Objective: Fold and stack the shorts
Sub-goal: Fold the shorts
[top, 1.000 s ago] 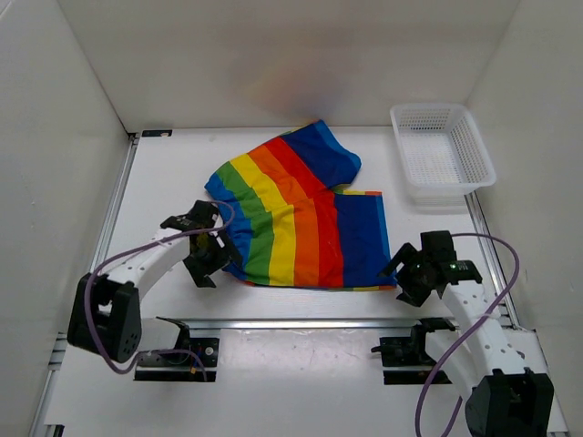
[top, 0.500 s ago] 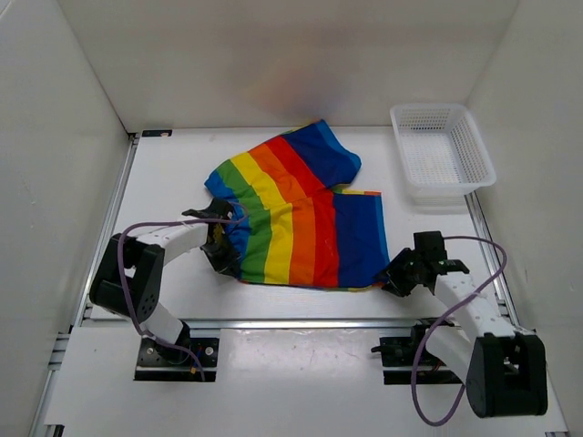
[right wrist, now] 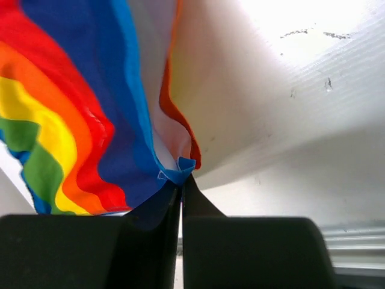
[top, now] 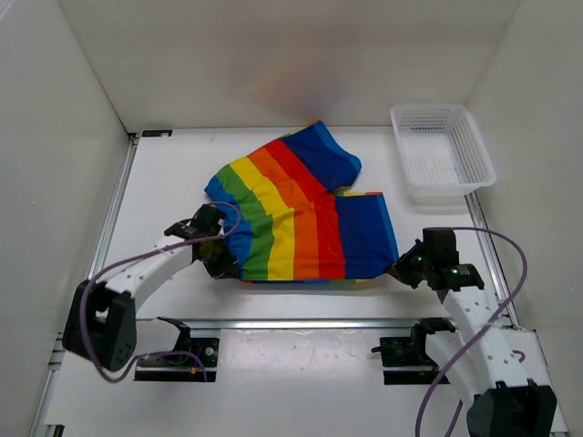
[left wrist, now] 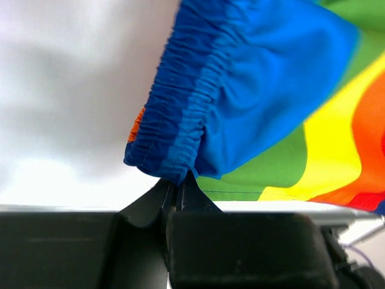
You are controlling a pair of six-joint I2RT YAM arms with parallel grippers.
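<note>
Left gripper (left wrist: 178, 179) and right gripper (right wrist: 180, 179) each pinch a near corner of the shorts (top: 301, 223); first fold likely, next lifting both corners evenly toward the far edge.

A white table (top: 164, 182) occupied the frame's centre, enclosed by plain white walls (top: 273, 55) at left, top and right. A metal rail (top: 301, 323) crossed the lower frame under even light.

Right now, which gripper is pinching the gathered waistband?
The left gripper: it clamps the ruffled elastic edge of the shorts. The right gripper pinches a flat blue corner instead.
</note>
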